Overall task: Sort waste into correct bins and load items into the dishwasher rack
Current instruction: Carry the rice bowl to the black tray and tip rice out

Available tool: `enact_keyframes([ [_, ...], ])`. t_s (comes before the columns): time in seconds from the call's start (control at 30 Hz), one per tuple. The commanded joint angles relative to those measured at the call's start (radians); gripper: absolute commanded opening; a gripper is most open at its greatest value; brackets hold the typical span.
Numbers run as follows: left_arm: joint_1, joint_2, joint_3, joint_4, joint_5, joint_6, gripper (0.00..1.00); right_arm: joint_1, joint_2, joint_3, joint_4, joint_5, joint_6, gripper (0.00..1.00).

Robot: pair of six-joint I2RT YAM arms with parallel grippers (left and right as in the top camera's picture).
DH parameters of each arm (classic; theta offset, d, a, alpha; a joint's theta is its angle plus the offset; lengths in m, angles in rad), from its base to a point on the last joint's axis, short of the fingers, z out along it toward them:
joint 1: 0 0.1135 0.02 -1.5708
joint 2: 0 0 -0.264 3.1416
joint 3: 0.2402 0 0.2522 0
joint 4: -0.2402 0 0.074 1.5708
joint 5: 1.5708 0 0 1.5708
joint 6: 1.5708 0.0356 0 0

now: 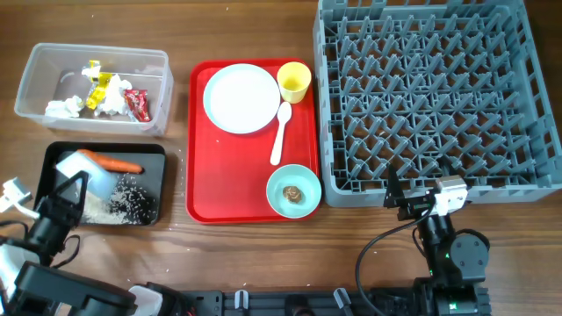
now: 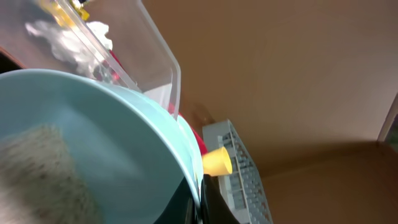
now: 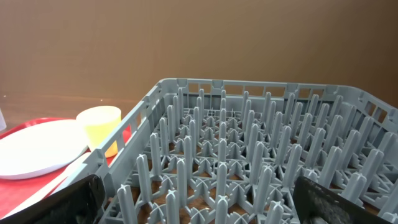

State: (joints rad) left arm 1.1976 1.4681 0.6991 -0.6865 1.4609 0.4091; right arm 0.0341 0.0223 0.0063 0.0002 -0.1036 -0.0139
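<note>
My left gripper [image 1: 68,189] is shut on the rim of the pale-blue bowl [image 1: 86,171] and holds it tilted over the black tray [image 1: 156,154]. An orange carrot [image 1: 118,163] and white rice [image 1: 123,202] lie in that tray. In the left wrist view the bowl [image 2: 93,143] fills the left side with rice [image 2: 31,171] still in it, and its rim is pinched in my jaws [image 2: 199,202]. The clear tub [image 1: 35,70] holds the wrappers [image 1: 136,104] and tissue [image 1: 63,108]. My right gripper [image 1: 406,200] is open and empty at the front edge of the grey rack [image 1: 435,96], facing its pegs [image 3: 211,205].
A red serving tray [image 1: 202,202] between the bins and the rack holds a large plate [image 1: 241,97], a yellow cup [image 1: 294,81], a white spoon [image 1: 280,132] and a mint-green bowl [image 1: 293,190] with a brown lump inside. The rack has nothing in it.
</note>
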Motion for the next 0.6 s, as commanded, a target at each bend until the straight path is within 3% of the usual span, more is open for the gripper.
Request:
enact_keyframes([
  [0.0,0.018,0.003,-0.024,0.005,0.115,0.081,0.04,0.002,0.001,-0.001,0.006,0.002,-0.011,1.0],
  [0.2,0.018,0.003,-0.024,0.017,0.115,0.081,0.04,0.002,0.001,-0.001,0.006,0.002,-0.011,1.0],
  [0.27,0.018,0.003,-0.024,-0.007,0.116,0.023,0.04,0.002,0.001,-0.001,0.006,0.002,-0.011,1.0],
  [0.33,0.018,0.003,-0.024,-0.033,0.116,0.064,0.04,0.002,0.001,-0.001,0.006,0.002,-0.012,1.0],
  [0.4,0.017,0.002,-0.024,-0.07,0.116,0.0,0.04,0.002,0.001,-0.001,0.006,0.002,-0.012,1.0],
  [0.5,0.018,0.001,-0.024,-0.087,0.113,0.089,0.04,0.002,0.001,-0.001,0.006,0.002,-0.011,1.0],
  [0.57,0.018,0.003,-0.024,-0.091,0.116,0.017,0.04,0.002,0.001,-0.001,0.006,0.002,-0.011,1.0],
])
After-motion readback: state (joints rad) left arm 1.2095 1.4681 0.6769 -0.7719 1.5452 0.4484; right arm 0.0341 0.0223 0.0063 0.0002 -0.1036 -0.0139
